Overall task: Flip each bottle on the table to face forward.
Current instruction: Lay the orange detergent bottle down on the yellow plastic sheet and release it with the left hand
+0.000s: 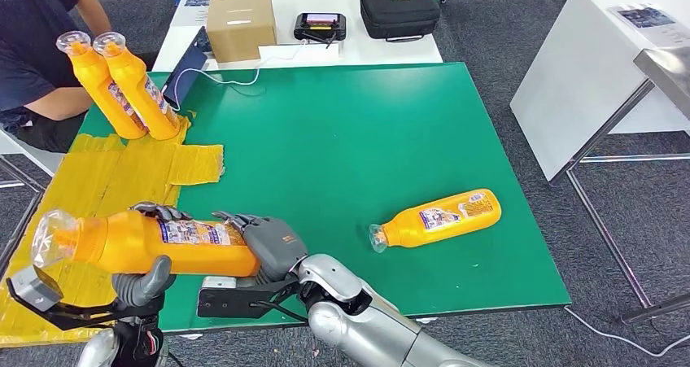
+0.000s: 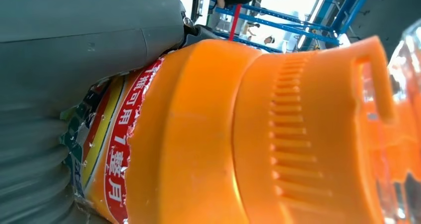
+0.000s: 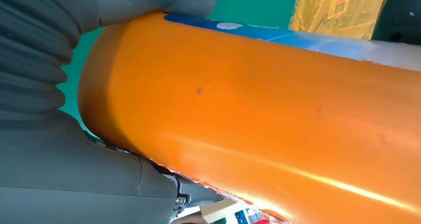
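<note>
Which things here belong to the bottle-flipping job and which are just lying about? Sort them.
Job:
- orange bottle held sideways by the left hand and right hand
- orange bottle lying on the green table
- two upright orange bottles on the yellow sheet

Lying about:
- cardboard box
- black case
- handheld device with a screen
- tablet

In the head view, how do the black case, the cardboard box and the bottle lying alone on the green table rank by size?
1. Lying bottle, though it is nearer the camera.
2. Black case and cardboard box: too alike to rank.
</note>
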`<state>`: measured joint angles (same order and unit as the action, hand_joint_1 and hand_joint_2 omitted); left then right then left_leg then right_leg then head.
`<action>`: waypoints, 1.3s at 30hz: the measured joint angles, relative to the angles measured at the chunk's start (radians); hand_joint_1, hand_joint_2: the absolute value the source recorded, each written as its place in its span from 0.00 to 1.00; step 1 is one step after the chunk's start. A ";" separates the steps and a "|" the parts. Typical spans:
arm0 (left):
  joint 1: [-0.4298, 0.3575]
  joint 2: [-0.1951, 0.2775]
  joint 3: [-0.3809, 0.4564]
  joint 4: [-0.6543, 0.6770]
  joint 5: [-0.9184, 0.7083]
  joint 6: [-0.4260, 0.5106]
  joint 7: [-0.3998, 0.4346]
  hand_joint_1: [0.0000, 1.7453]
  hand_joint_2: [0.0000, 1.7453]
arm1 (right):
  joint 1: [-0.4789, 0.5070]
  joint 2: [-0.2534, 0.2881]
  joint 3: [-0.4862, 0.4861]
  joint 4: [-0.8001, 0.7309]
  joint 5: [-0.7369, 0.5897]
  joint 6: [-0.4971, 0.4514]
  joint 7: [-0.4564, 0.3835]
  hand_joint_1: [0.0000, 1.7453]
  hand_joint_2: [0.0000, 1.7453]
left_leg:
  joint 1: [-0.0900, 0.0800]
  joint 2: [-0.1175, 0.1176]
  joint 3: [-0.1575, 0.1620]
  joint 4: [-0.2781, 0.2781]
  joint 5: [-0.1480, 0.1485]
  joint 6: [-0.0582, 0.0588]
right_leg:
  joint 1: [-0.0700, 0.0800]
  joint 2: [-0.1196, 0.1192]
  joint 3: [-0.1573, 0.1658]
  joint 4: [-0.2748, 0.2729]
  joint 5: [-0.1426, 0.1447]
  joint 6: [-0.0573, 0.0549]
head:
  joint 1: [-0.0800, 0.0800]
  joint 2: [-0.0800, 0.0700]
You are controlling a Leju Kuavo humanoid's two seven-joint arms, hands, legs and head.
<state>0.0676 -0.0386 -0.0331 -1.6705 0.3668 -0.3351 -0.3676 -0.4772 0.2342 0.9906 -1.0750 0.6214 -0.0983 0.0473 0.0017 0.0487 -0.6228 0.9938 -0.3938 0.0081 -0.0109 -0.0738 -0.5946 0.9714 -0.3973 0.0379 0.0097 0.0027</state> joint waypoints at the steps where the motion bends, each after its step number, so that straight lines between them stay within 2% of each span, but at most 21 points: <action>1: 0.000 0.000 0.000 0.000 -0.006 0.001 -0.003 1.00 1.00 | 0.000 0.000 0.000 0.000 -0.001 -0.001 0.000 1.00 1.00 | 0.000 0.000 0.000 0.000 0.000 0.000 | 0.000 0.000 0.000 0.000 0.000 0.000 | 0.000 0.000; 2: -0.001 -0.001 0.000 0.000 -0.013 0.003 -0.007 1.00 1.00 | 0.000 0.000 0.000 0.000 -0.002 -0.004 -0.001 0.78 1.00 | 0.000 0.000 0.000 0.000 0.000 0.000 | 0.000 0.000 0.000 0.000 0.000 0.000 | 0.000 0.000; 5: -0.004 -0.001 0.000 -0.001 -0.073 0.030 -0.028 1.00 1.00 | 0.008 -0.004 -0.005 0.000 -0.007 -0.043 -0.008 0.03 1.00 | 0.000 0.000 0.000 0.000 0.000 0.000 | 0.000 0.000 0.000 0.000 0.000 0.000 | 0.000 0.000; 6: -0.007 -0.001 -0.002 -0.002 -0.116 0.050 -0.039 1.00 1.00 | 0.015 -0.007 -0.011 -0.001 -0.009 -0.063 -0.011 0.00 1.00 | 0.000 0.000 0.000 0.000 0.000 0.000 | 0.000 0.000 0.000 0.000 0.000 0.000 | 0.000 0.000; 10: -0.028 0.004 -0.007 -0.009 -0.390 0.197 -0.073 1.00 1.00 | 0.053 -0.036 -0.063 -0.041 -0.007 -0.121 -0.018 0.00 1.00 | 0.000 0.000 0.000 0.000 0.000 0.000 | 0.000 0.000 -0.001 0.000 0.000 0.000 | 0.000 0.000; 16: -0.072 0.040 -0.007 -0.009 -0.797 0.424 -0.067 1.00 1.00 | 0.108 -0.101 -0.188 -0.176 0.024 -0.120 -0.019 0.00 1.00 | 0.000 0.000 0.000 0.000 0.000 0.000 | 0.000 0.000 -0.001 0.000 0.001 0.000 | 0.000 0.000; 18: -0.088 0.059 -0.008 -0.003 -0.985 0.514 -0.034 1.00 1.00 | 0.130 -0.119 -0.221 -0.222 0.029 -0.118 -0.022 0.00 1.00 | 0.000 0.000 0.000 0.000 0.000 0.000 | 0.000 0.000 -0.001 0.000 0.001 0.000 | 0.000 0.000; 21: -0.113 0.107 -0.014 0.030 -1.356 0.665 0.055 1.00 1.00 | 0.166 -0.152 -0.277 -0.305 0.017 -0.109 -0.035 0.00 1.00 | 0.000 0.000 0.000 0.000 0.000 0.000 | 0.000 0.000 -0.001 0.000 0.001 0.000 | 0.000 0.000; 23: -0.123 0.147 -0.019 0.062 -1.538 0.710 0.117 1.00 1.00 | 0.181 -0.173 -0.313 -0.353 0.002 -0.100 -0.044 0.00 1.00 | 0.000 0.001 0.000 0.000 0.000 0.000 | 0.000 0.001 -0.001 0.000 0.001 0.000 | 0.000 0.000; 26: -0.138 0.210 -0.034 0.124 -1.692 0.721 0.173 1.00 1.00 | 0.199 -0.199 -0.361 -0.417 -0.017 -0.091 -0.057 0.00 1.00 | 0.000 0.001 0.000 0.000 0.000 0.000 | 0.000 0.001 -0.001 0.000 0.001 0.000 | 0.000 0.000; 29: -0.151 0.278 -0.056 0.200 -1.753 0.684 0.196 1.00 1.00 | 0.213 -0.218 -0.402 -0.466 -0.032 -0.088 -0.069 0.00 1.00 | 0.000 0.001 0.000 0.000 0.000 0.000 | 0.000 0.001 -0.001 0.000 0.000 0.000 | 0.000 0.000; 32: -0.164 0.330 -0.081 0.268 -1.768 0.652 0.201 1.00 1.00 | 0.220 -0.228 -0.425 -0.494 -0.037 -0.082 -0.075 0.00 1.00 | 0.000 0.001 0.000 0.000 0.000 0.000 | 0.000 0.001 -0.001 0.000 0.001 0.000 | 0.000 0.000; 39: -0.213 0.404 -0.140 0.404 -1.710 0.571 0.162 1.00 1.00 | 0.226 -0.234 -0.432 -0.510 -0.036 -0.077 -0.081 0.00 1.00 | 0.000 0.001 -0.001 0.000 0.000 0.000 | 0.000 0.001 -0.001 0.000 0.001 0.000 | 0.000 0.000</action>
<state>-0.1452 0.3650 -0.1731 -1.2664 -1.3433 0.2361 -0.2060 -0.2508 -0.0001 0.5588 -1.5850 0.5850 -0.1753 -0.0338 0.0017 0.0493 -0.6235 0.9939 -0.3935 0.0080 -0.0108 -0.0730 -0.5956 0.9715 -0.3967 0.0379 0.0098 0.0027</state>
